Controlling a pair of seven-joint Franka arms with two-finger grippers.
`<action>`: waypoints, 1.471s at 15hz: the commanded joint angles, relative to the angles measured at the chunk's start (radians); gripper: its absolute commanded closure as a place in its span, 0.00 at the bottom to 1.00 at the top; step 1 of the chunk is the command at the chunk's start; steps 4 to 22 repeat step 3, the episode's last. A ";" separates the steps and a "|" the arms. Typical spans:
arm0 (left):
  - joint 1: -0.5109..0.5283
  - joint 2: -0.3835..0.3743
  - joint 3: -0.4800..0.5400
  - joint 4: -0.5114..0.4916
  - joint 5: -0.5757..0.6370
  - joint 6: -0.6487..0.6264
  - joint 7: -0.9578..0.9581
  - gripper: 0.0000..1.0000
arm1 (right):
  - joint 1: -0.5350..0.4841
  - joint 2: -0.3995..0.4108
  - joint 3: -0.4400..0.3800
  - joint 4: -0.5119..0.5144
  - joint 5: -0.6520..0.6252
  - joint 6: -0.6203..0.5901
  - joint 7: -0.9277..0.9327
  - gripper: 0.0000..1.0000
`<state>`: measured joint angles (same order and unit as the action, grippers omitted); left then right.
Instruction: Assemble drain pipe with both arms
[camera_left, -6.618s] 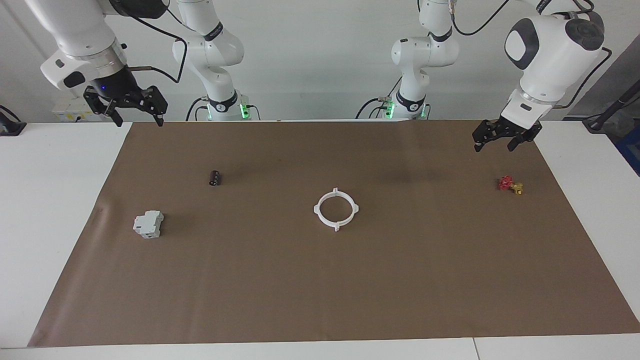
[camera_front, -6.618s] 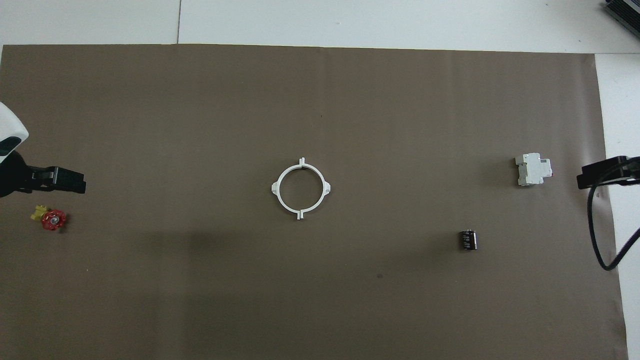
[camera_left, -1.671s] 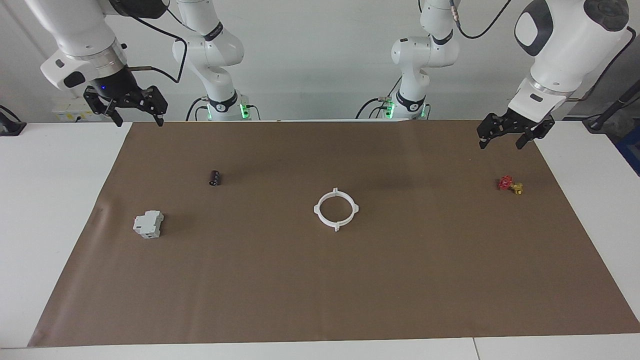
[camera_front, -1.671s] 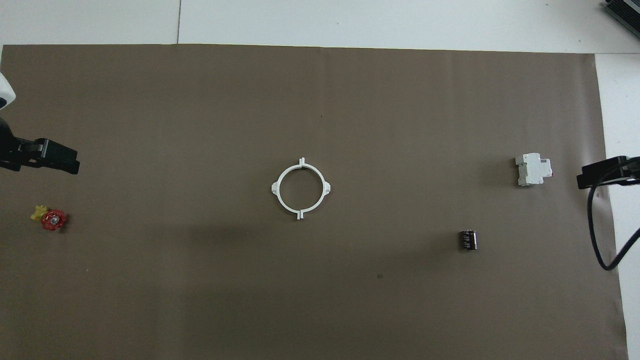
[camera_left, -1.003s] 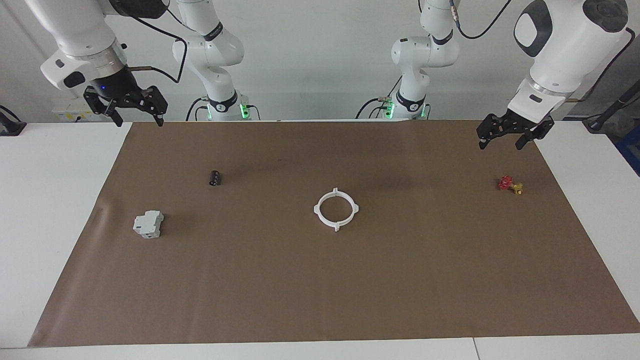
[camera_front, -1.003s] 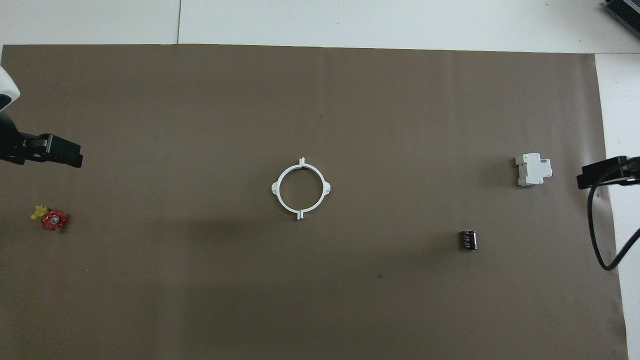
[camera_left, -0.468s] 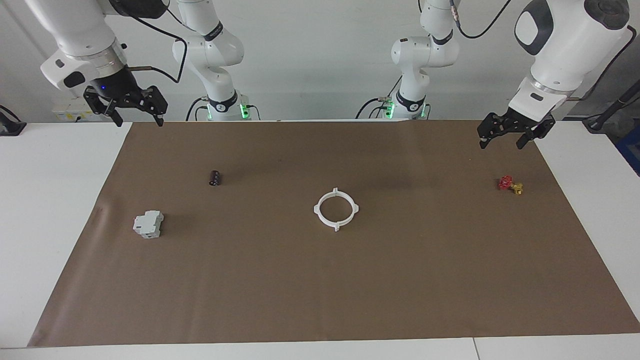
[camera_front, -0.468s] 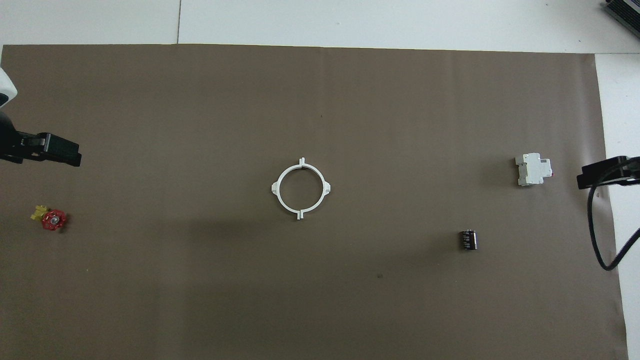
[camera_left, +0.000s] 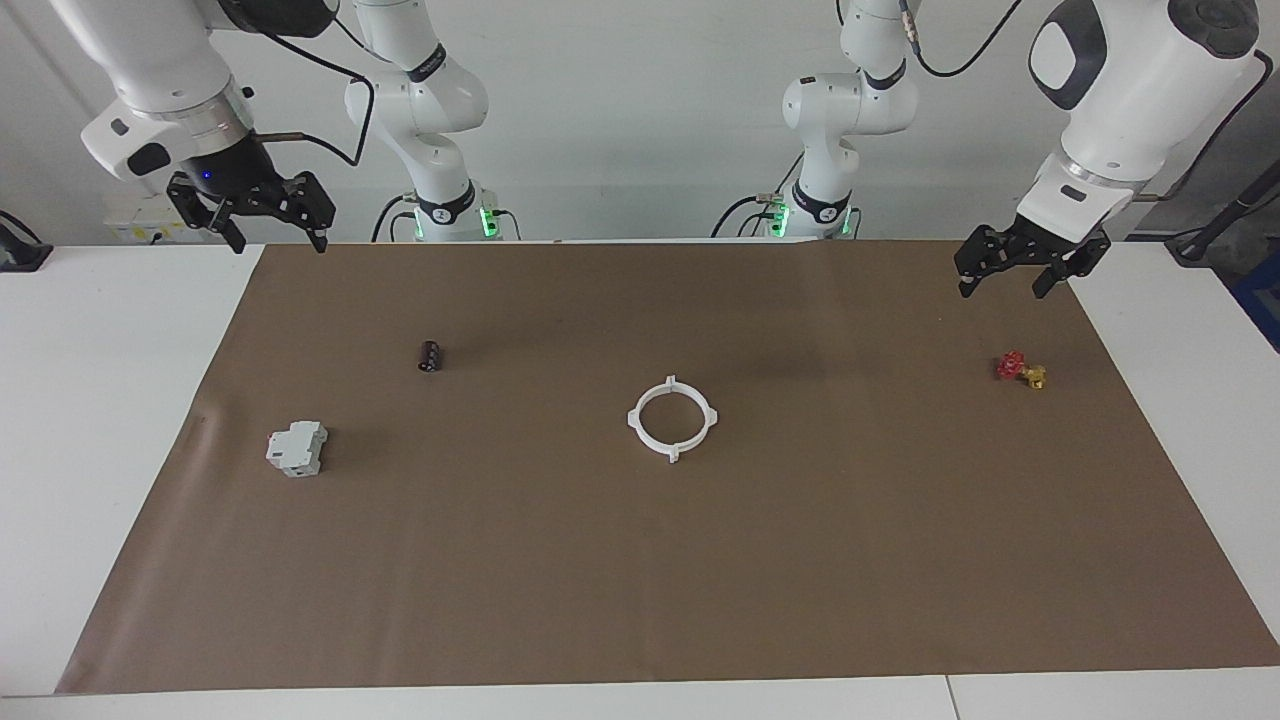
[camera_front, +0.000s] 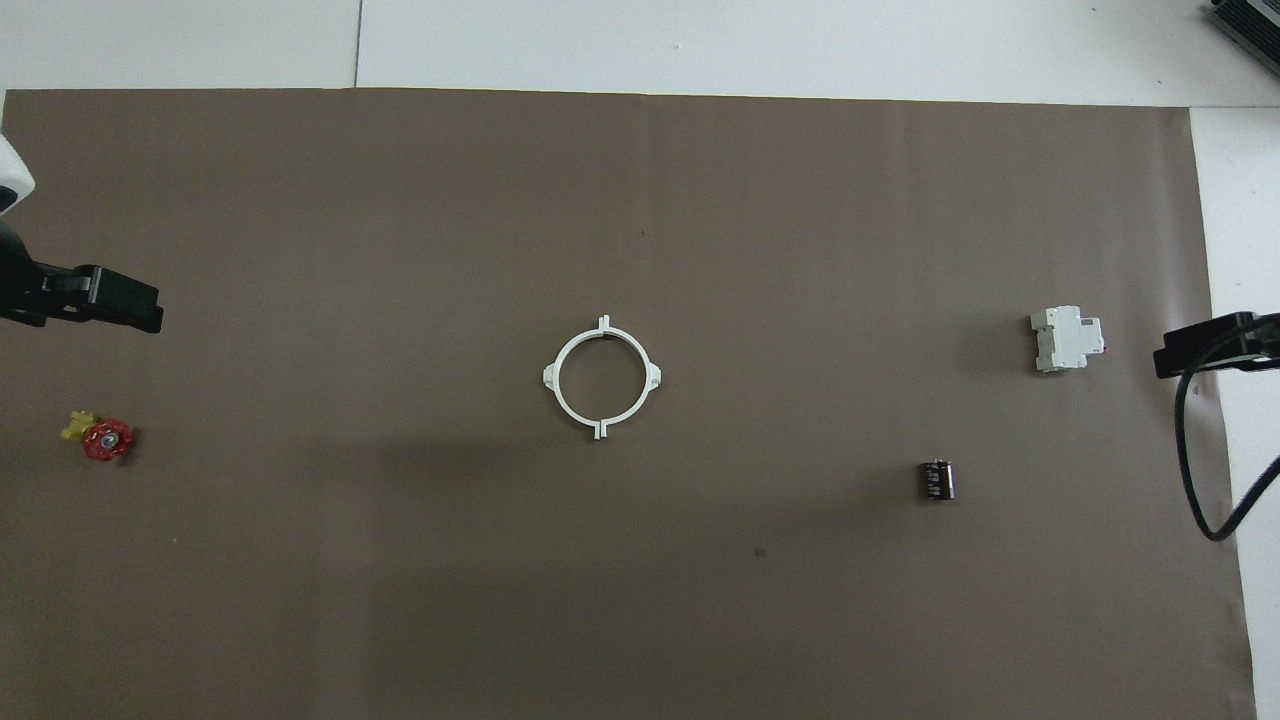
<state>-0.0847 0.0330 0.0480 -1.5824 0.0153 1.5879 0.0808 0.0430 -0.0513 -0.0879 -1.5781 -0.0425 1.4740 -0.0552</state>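
L claw (camera_left: 1030, 276) hung w/ fingers spread wide, holding nothing, up over the brown mat's (camera_left: 640, 560) edge at the left arm's end of the bench (camera_left: 100, 400), above the strip of mat farther from the robots than the red-and-yellow valve piece (camera_left: 1020, 370). R claw (camera_left: 262, 222) was likewise wide apart and empty, raised over the mat's edge at the right arm's end; only its tip (camera_front: 1205, 345) showed from overhead. No containers were in sight; all parts lay loose on the mat. Drain pipe (camera_left: 672, 418) lay flat approx mid-mat, well apart from both claws: thin white ring, two half-arcs joined into one closed circle, four small tabs sticking outward, bare mat visible through its centre. Toward the right arm's end sat a grey-white boxy block (camera_left: 296, 448), and nearer the robots than it a small black cylinder (camera_left: 430, 356), on its side.
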 joint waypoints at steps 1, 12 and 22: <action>-0.009 -0.002 0.010 0.010 -0.012 -0.019 0.008 0.00 | -0.009 -0.007 0.005 -0.002 0.023 -0.009 0.005 0.00; -0.009 -0.002 0.009 0.010 -0.012 -0.020 0.008 0.00 | -0.009 -0.007 0.005 -0.002 0.023 -0.009 0.005 0.00; -0.009 -0.002 0.009 0.010 -0.012 -0.020 0.008 0.00 | -0.009 -0.007 0.005 -0.002 0.023 -0.009 0.005 0.00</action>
